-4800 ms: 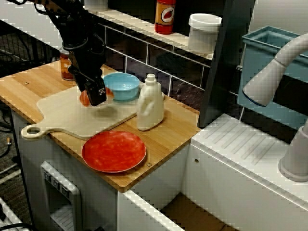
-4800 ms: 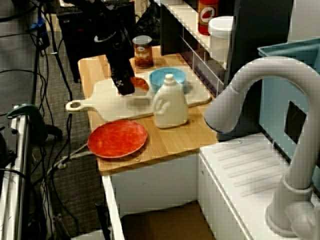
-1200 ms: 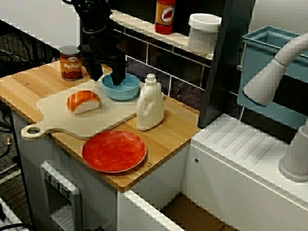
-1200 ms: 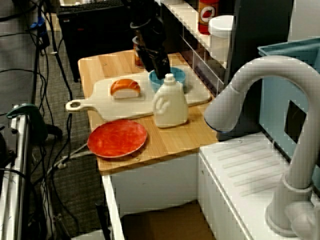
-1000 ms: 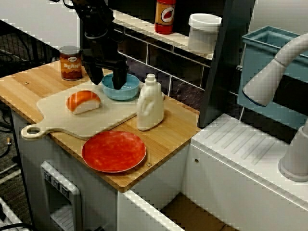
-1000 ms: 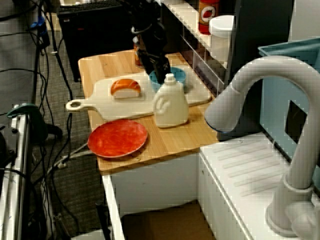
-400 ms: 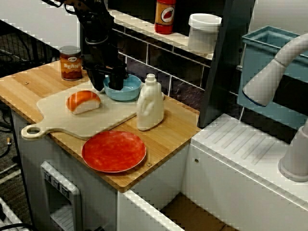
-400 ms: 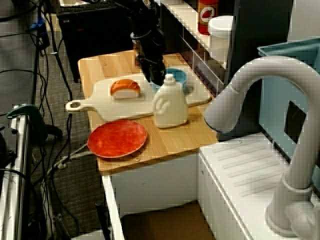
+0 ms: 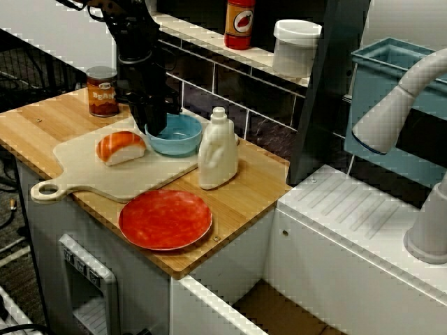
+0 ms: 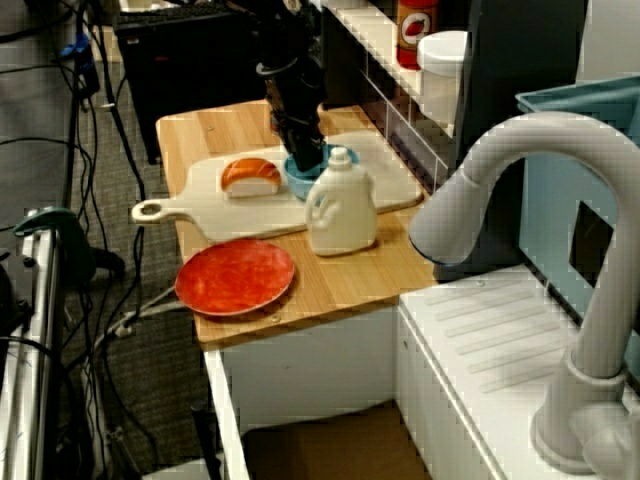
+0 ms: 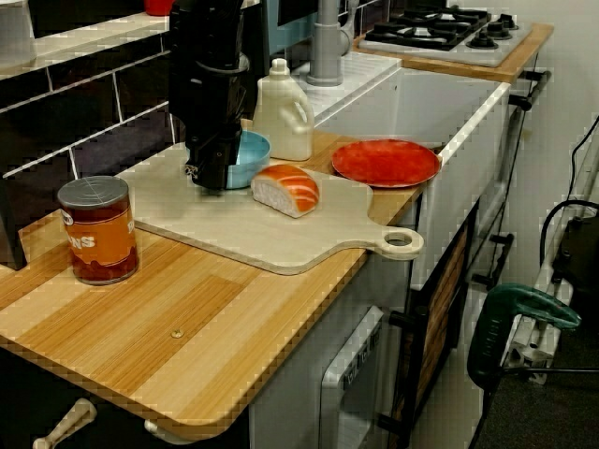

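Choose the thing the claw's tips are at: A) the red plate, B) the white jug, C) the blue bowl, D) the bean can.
C: in the view from the can's end of the counter, the claw meets the rim of the blue bowl on the cutting board.

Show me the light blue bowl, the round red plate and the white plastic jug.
light blue bowl (image 9: 184, 133), front view, inner wall
round red plate (image 9: 165, 219), front view, centre
white plastic jug (image 9: 218, 160), front view, body
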You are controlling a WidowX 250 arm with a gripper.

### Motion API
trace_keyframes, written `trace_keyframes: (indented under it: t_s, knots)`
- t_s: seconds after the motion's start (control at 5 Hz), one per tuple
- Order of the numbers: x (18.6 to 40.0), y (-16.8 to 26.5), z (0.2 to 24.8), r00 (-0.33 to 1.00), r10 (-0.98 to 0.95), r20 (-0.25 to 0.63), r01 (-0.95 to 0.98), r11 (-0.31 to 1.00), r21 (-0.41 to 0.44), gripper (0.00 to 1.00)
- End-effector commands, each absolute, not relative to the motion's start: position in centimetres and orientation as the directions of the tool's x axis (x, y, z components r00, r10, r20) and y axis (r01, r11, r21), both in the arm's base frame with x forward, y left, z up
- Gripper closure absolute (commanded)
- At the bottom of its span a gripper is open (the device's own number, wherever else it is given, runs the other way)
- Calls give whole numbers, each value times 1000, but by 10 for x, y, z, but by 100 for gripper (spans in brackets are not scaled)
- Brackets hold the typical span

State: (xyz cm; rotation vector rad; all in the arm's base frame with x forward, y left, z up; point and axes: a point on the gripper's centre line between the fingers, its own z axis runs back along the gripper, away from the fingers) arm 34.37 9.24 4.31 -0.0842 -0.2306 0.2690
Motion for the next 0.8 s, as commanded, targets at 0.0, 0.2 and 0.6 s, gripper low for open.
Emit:
trace_keyframes:
  t_s: [0.0, 0.2, 0.6]
  knots:
    - [336, 105, 68, 920, 268, 287, -247, 963, -108, 100]
    - [332, 112, 70, 915, 280, 289, -257, 959, -115, 100]
    - [322, 122, 71, 914, 289, 284, -263, 956, -126, 100]
